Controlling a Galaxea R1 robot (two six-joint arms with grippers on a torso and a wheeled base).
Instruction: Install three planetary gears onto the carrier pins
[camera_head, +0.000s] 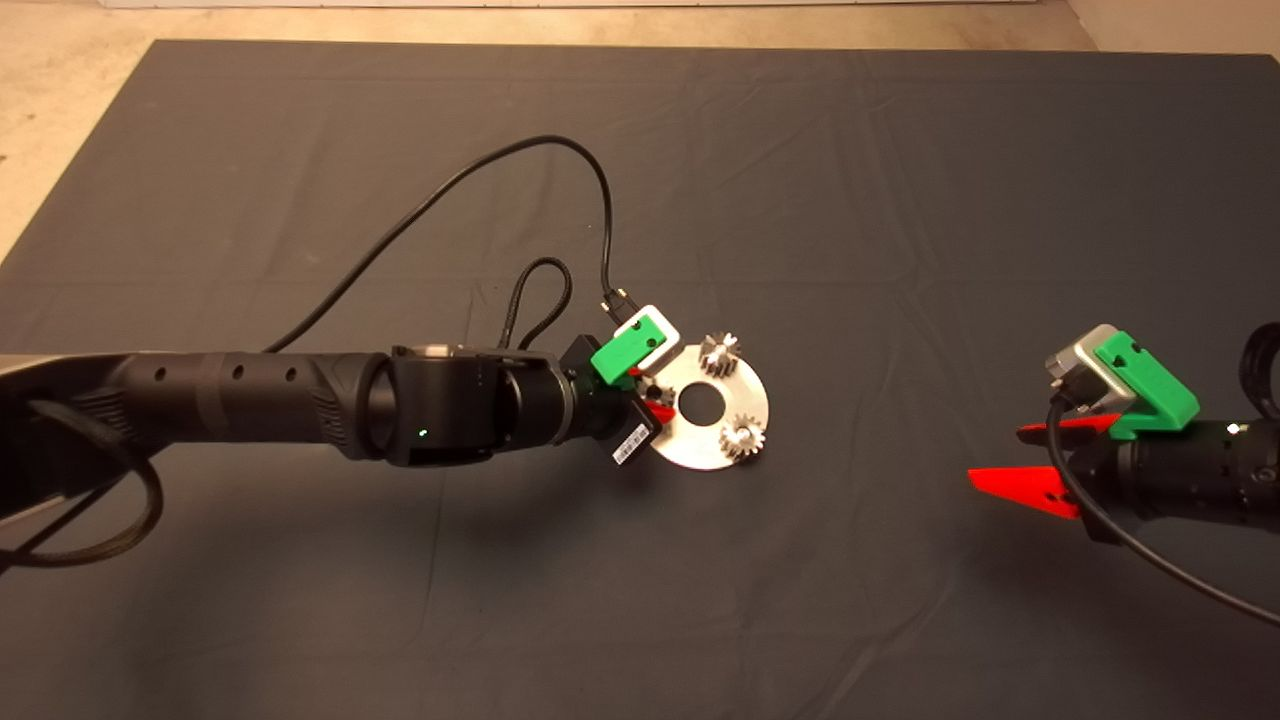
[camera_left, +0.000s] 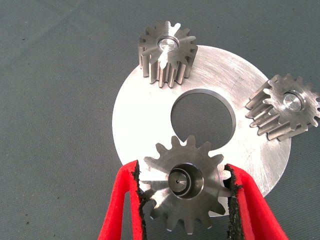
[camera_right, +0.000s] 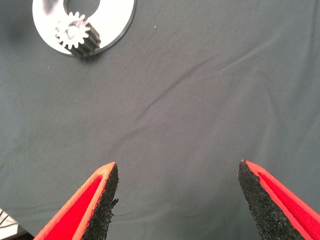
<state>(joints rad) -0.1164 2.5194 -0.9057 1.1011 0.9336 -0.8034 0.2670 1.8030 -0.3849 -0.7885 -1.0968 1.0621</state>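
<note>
A flat aluminium disc (camera_head: 700, 440) with a large centre hole lies mid-mat. Two planetary gears (camera_head: 718, 352) (camera_head: 743, 436) sit on carrier pins near its rim; in the left wrist view they (camera_left: 167, 52) (camera_left: 285, 105) show pin ends in their centres. My left gripper (camera_head: 655, 405) hangs over the disc's left rim, shut on a third gear (camera_left: 185, 190), with both pads (camera_left: 142, 200) pressed against its teeth. A pin tip shows inside that gear's hole. My right gripper (camera_head: 1040, 460) waits open over bare mat at the right, well clear of the disc (camera_right: 117, 20).
A black cable (camera_head: 450, 190) loops from the left arm across the mat behind the disc. The mat's far edge meets pale floor (camera_head: 60, 60) at the top left. Dark mat spreads between the disc and the right gripper (camera_right: 177, 195).
</note>
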